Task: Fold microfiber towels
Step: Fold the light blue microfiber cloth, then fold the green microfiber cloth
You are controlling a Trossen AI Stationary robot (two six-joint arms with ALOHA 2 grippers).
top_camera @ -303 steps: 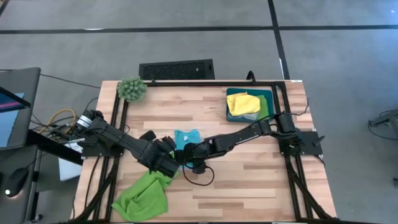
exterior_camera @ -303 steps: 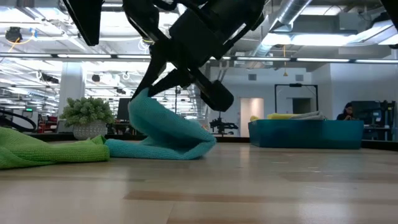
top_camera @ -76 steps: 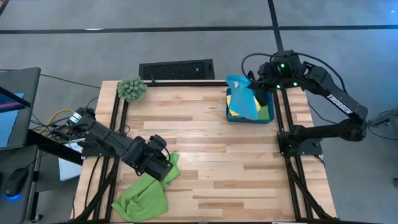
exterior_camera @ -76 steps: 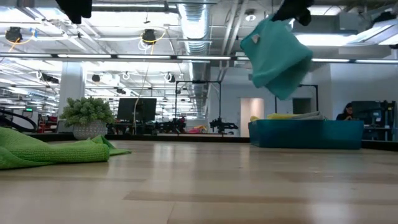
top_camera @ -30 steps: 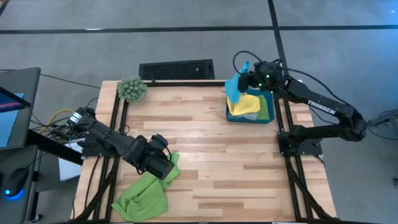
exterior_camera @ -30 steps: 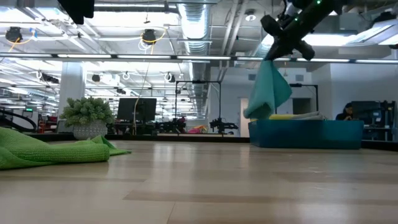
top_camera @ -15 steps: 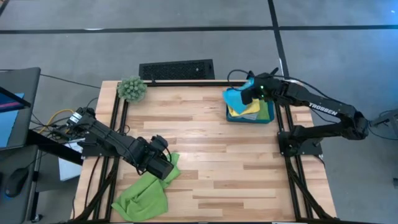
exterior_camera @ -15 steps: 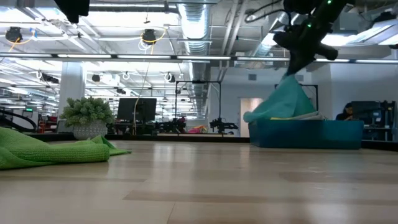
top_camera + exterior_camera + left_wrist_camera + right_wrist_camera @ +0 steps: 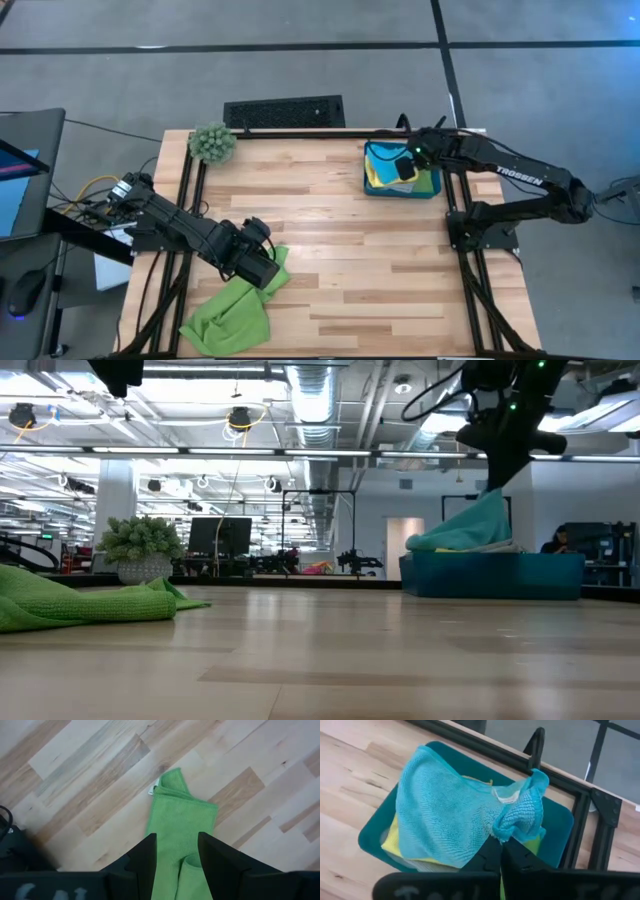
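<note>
One word, TROSSEN, you can read on the right arm (image 9: pixel 520 179). Your right hand (image 9: pixel 501 851) pinches the blue towel (image 9: pixel 451 819) over the teal bin (image 9: pixel 559 827), on yellow towels (image 9: pixel 394 842). Left hand (image 9: pixel 177 851) is open above the green towel (image 9: pixel 181 824) on the worktop (image 9: pixel 380 260).

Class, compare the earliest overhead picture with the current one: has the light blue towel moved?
Yes. The light blue towel went from the table's middle to the teal bin at the far right corner, still pinched by the right claw.

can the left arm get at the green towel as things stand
Probably yes. The left gripper hangs right over the green towel with jaws open and empty, nothing between them. The right gripper is far off at the bin, shut on the blue towel.
</note>
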